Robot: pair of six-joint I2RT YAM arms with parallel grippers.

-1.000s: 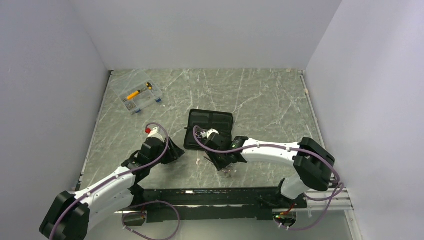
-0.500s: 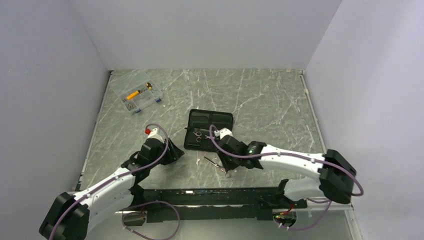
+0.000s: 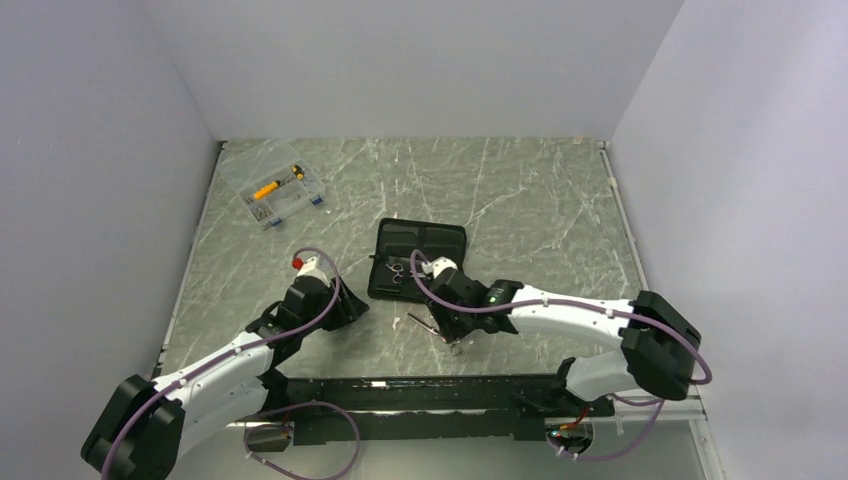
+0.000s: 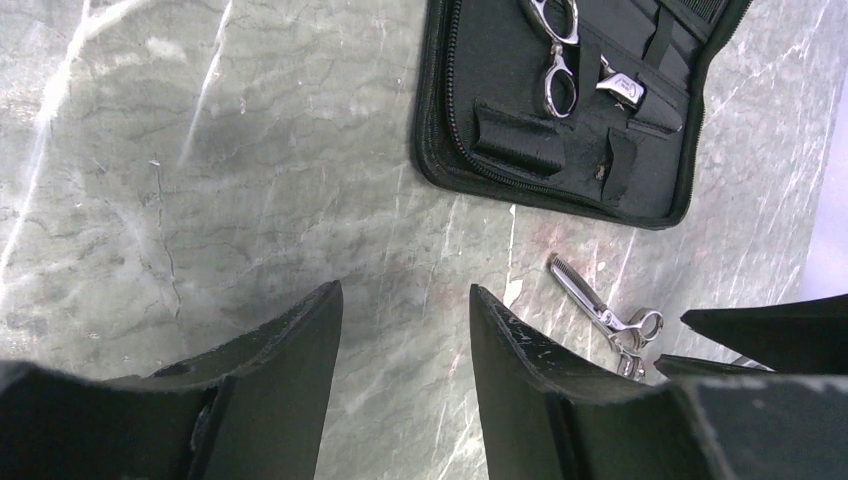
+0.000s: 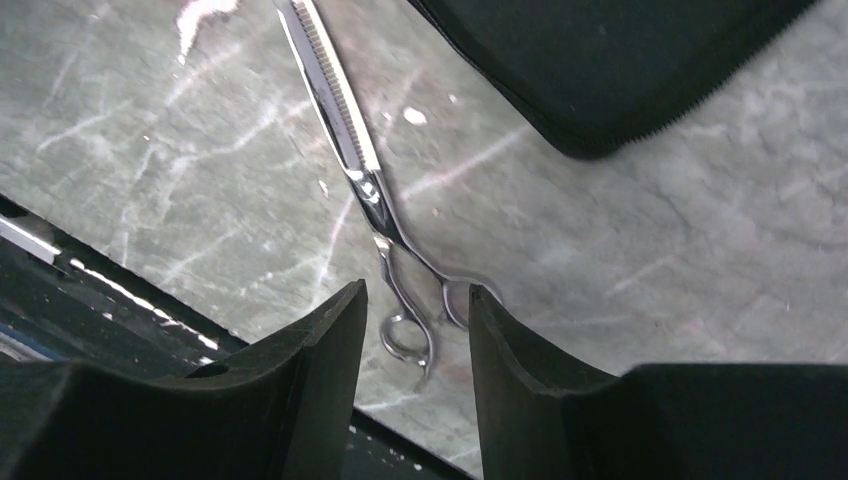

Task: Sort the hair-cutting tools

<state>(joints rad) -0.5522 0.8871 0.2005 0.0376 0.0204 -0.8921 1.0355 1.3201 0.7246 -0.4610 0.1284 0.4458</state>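
Lying below open right gripper (image 5: 416,293): scissors (image 5: 369,188)

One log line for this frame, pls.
left pincer: open, empty, over table | right pincer: open, above handles of loose scissors | second scissors: in case, unzipped | sort: unfinished

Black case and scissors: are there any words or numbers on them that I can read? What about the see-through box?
No readable text anywhere.
Black zip case: no words or logo show.
Scissors in the case: plain shiny metal, no marks to read.
Scissors on the table: teeth along the blade, no letters or numbers.
Clear plastic box: too small to tell if anything is printed.
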